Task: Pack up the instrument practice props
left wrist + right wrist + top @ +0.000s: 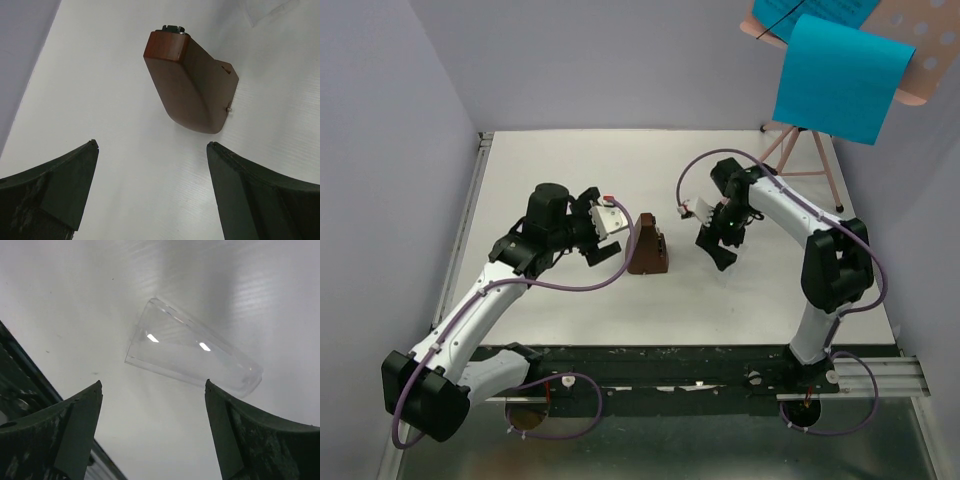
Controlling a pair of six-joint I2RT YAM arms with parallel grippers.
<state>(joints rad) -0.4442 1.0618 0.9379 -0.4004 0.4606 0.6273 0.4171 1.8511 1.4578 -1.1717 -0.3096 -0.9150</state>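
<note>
The dark-brown wedge-shaped metronome block stands mid-table; in the left wrist view it stands just ahead of my jaws. My left gripper is open and empty just left of it, its jaws wide apart. My right gripper is open and empty to the block's right. In the right wrist view a clear plastic cover lies on the table ahead of the jaws. The pink perforated music stand stands at the far right on thin legs. The blue paper sheet hangs on it.
White walls close in the table on the left and at the back. The black mounting rail runs along the near edge. Purple cables loop off both arms.
</note>
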